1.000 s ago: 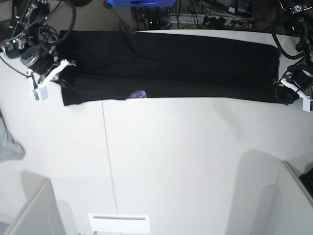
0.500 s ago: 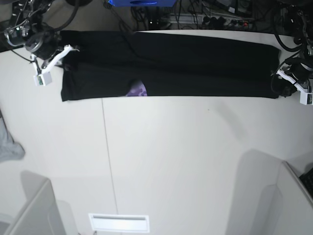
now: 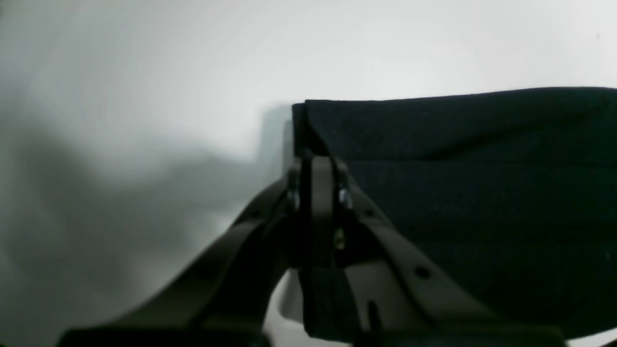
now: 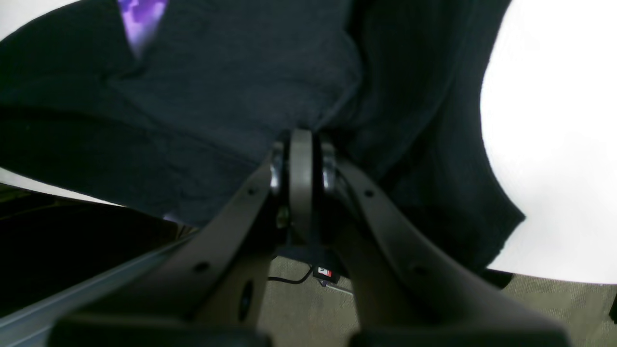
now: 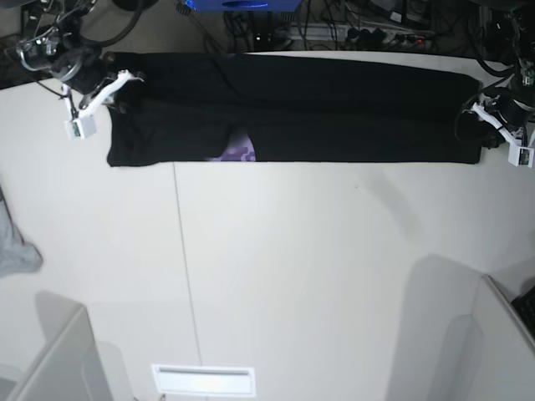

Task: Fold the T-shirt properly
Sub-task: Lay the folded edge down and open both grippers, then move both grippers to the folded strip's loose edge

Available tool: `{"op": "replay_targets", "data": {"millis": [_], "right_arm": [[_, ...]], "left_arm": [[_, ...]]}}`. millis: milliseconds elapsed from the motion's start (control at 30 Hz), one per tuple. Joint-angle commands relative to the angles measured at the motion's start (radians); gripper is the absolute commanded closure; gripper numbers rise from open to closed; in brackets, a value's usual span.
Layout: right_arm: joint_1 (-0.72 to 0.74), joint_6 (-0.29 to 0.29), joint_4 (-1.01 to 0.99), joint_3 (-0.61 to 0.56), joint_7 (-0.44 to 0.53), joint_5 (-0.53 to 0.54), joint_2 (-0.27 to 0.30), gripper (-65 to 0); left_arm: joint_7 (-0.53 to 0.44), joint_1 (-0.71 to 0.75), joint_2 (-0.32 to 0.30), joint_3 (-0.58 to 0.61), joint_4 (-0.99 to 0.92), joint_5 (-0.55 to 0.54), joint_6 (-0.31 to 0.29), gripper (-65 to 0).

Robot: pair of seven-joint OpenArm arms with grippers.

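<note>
The black T-shirt [image 5: 334, 109] lies stretched in a long band along the table's far edge. A bit of its purple print [image 5: 240, 153] shows at the front fold. My right gripper [image 5: 119, 87] is shut on the shirt's left end. In the right wrist view the right gripper [image 4: 301, 139] pinches bunched black cloth [image 4: 217, 96], with the print [image 4: 140, 17] at the top. My left gripper [image 5: 479, 125] is shut on the shirt's right end. In the left wrist view the left gripper [image 3: 315, 161] clamps the folded corner of the shirt [image 3: 472, 193].
A small grey cloth [image 5: 15, 251] lies at the table's left edge. Grey partitions stand at the near left [image 5: 58, 359] and near right [image 5: 501, 342]. A white slotted plate [image 5: 203, 380] sits at the near edge. Cables and gear [image 5: 359, 25] lie behind the table.
Both grippers have moved toward the far edge of the table with the shirt's ends. The front fold has shifted back a little, and more of the purple print shows.
</note>
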Motion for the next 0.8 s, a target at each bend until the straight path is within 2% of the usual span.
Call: {"op": "replay_targets", "data": {"millis": [0, 100, 167, 267, 333, 433, 533, 600, 667, 700, 733, 767], "right_arm": [[-0.003, 0.000, 0.015, 0.007, 0.015, 0.014, 0.008, 0.0], [-0.002, 0.000, 0.013, 0.007, 0.015, 0.014, 0.010, 0.0], [0.000, 0.000, 0.013, 0.007, 0.015, 0.014, 0.010, -1.8], [-0.003, 0.000, 0.013, 0.009, 0.015, 0.014, 0.010, -21.3], [-0.005, 0.000, 0.013, 0.036, 0.015, 0.014, 0.010, -29.9], [0.003, 0.002, 0.015, 0.101, 0.015, 0.012, 0.011, -29.4], [0.018, 0.006, 0.020, 0.110, 0.015, 0.014, 0.044, -29.0], [0.027, 0.006, 0.020, 0.098, 0.015, 0.014, 0.051, -26.7], [0.033, 0.006, 0.018, 0.056, 0.017, 0.014, 0.054, -19.1], [0.041, 0.006, 0.017, 0.030, 0.026, 0.014, 0.054, -12.9], [0.046, 0.006, 0.013, 0.005, 0.044, 0.012, 0.054, -6.2], [0.049, 0.006, 0.004, -0.018, 0.066, 0.011, 0.056, 0.0]], "left_arm": [[-0.020, 0.002, -0.019, -0.011, 0.013, 0.002, 0.004, 0.0], [-0.020, 0.003, -0.019, -0.011, 0.013, 0.001, 0.004, 0.0], [-0.020, 0.003, -0.017, -0.011, 0.019, 0.001, 0.004, -8.4], [-0.020, 0.003, -0.017, -0.011, 0.021, 0.001, 0.004, -23.4], [-0.020, 0.005, -0.017, -0.015, 0.021, -0.001, 0.004, -34.4], [-0.020, 0.005, -0.017, -0.021, 0.021, -0.002, 0.004, -50.0], [-0.020, 0.005, -0.014, -0.021, 0.044, -0.002, 0.004, -58.4], [-0.020, 0.018, 0.004, -0.021, 0.084, -0.004, 0.004, -58.6], [-0.022, 0.022, 0.044, -0.021, 0.127, -0.004, 0.004, -57.3], [-0.022, 0.022, 0.063, -0.021, 0.136, -0.004, 0.004, -53.8], [-0.022, 0.018, 0.079, -0.021, 0.134, -0.004, 0.004, -47.4], [-0.025, 0.008, 0.098, -0.015, 0.131, 0.002, 0.004, -38.0]]}}
